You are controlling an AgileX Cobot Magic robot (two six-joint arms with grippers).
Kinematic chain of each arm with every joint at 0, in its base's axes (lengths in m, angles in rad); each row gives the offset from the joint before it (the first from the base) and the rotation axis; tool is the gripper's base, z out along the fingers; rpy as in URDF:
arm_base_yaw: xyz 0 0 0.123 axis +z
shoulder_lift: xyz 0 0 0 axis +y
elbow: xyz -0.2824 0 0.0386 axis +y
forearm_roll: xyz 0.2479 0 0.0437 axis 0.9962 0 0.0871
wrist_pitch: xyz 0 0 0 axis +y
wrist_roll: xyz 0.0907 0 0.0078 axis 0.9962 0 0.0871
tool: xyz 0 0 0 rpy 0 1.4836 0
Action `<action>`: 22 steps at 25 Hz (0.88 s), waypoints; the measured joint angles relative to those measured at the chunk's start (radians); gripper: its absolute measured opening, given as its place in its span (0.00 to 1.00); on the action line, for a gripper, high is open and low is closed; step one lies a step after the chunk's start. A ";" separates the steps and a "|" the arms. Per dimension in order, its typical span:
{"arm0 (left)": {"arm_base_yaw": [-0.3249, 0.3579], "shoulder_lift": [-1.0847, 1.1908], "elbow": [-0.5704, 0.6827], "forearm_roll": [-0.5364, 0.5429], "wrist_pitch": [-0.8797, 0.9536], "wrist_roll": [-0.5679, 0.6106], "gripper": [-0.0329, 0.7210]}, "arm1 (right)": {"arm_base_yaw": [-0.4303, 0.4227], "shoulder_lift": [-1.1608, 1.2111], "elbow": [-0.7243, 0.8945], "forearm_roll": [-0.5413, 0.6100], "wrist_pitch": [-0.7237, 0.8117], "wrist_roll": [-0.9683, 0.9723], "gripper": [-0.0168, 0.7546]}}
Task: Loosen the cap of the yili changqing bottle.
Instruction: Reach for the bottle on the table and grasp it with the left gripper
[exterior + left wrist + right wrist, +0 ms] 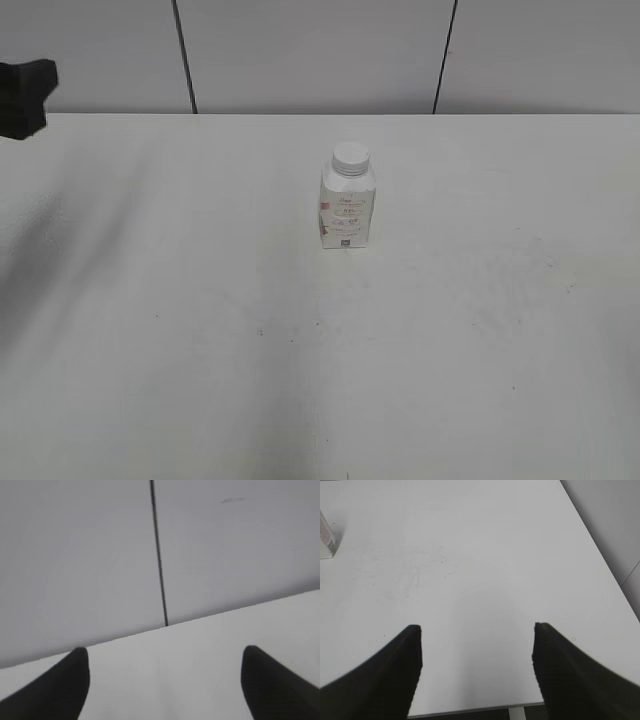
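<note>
Standing upright mid-table, the yili changqing bottle (349, 209) keeps its cap (351, 158) on as the left gripper (165, 677) and right gripper (476, 652) hang spread and empty — the light bottle, at the right gripper's ten o'clock, could tip if twisted unbraced.

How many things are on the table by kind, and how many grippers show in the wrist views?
Bottles: 1, the yili changqing bottle, upright.
Caps: 1, the cap, on the bottle.
Grippers: 2, the left gripper and the right gripper, both open and empty.
Total: 4.
</note>
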 joint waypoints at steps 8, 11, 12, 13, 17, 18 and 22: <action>0.000 0.267 0.000 0.235 -0.347 -0.061 0.79 | 0.000 0.000 0.000 0.000 0.000 0.000 0.73; 0.001 0.333 -0.001 0.322 -0.447 -0.063 0.79 | 0.000 0.000 0.000 0.000 0.000 0.000 0.73; 0.001 0.348 -0.001 0.356 -0.471 -0.063 0.79 | 0.000 0.000 0.000 0.000 0.000 0.000 0.73; 0.001 0.358 -0.001 0.385 -0.483 -0.063 0.79 | 0.000 0.000 0.000 0.000 0.000 0.000 0.73; 0.001 0.383 -0.001 0.427 -0.515 -0.065 0.79 | 0.000 0.000 0.000 0.000 0.000 0.000 0.73; 0.001 0.386 -0.001 0.433 -0.518 -0.068 0.79 | 0.000 0.000 0.000 0.000 0.000 0.000 0.73; 0.011 0.400 -0.009 0.532 -0.528 -0.121 0.79 | 0.000 0.000 0.000 0.000 0.000 0.000 0.73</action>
